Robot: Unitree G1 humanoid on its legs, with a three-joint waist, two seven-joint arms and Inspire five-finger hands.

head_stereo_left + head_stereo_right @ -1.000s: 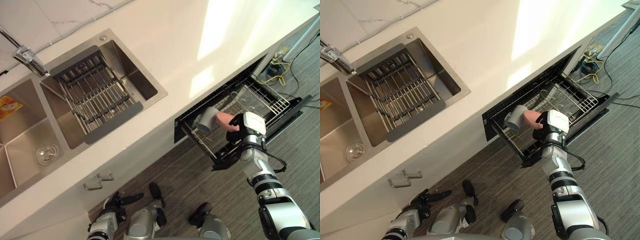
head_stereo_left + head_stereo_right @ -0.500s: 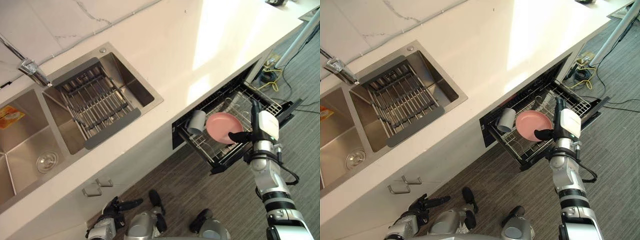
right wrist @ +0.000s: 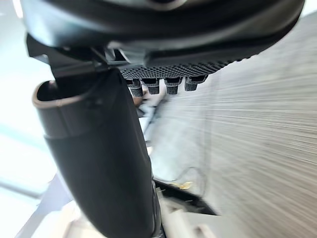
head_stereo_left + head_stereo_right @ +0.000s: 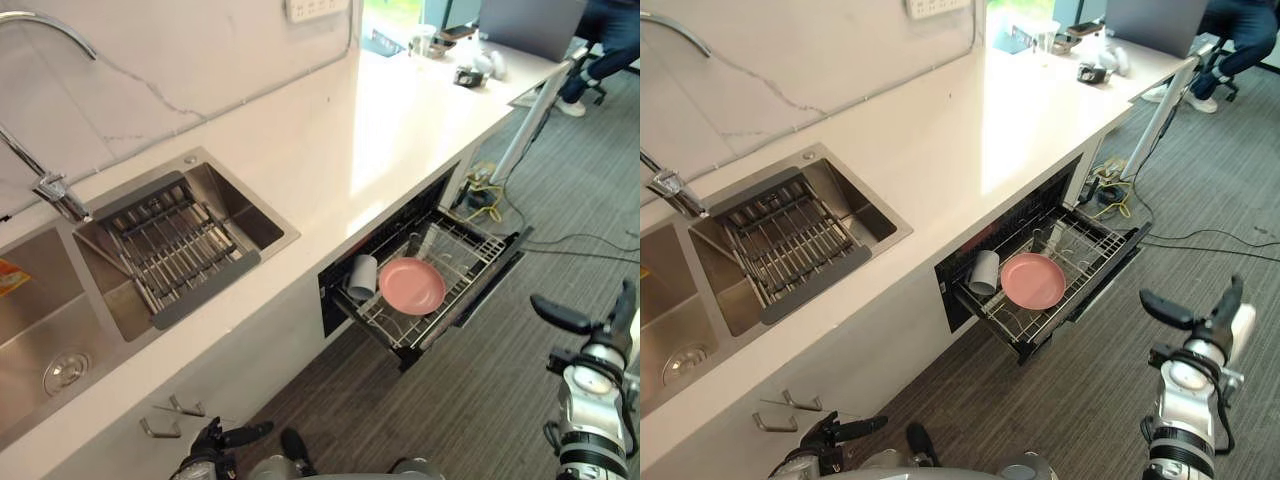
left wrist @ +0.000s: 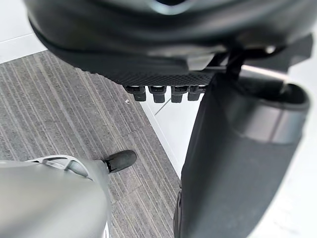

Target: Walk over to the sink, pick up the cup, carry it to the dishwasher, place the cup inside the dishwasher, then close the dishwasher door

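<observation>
At 4 o'clock from the sink [image 4: 245,215], the cup [image 4: 361,276] is left in the dishwasher rack [image 4: 470,250] beside a pink plate [image 4: 411,285], the right robot hand [image 4: 560,314] having been withdrawn empty and open, so only closing the door [image 4: 466,298] is judged outstanding.

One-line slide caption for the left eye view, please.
Grey cup and pink plate sit in the pulled-out dishwasher rack; the right hand, open, is apart from it.

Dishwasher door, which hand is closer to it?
Right. The right hand hovers beyond the door, past its outer end; the left hand hangs low by the cabinet handles.
</observation>
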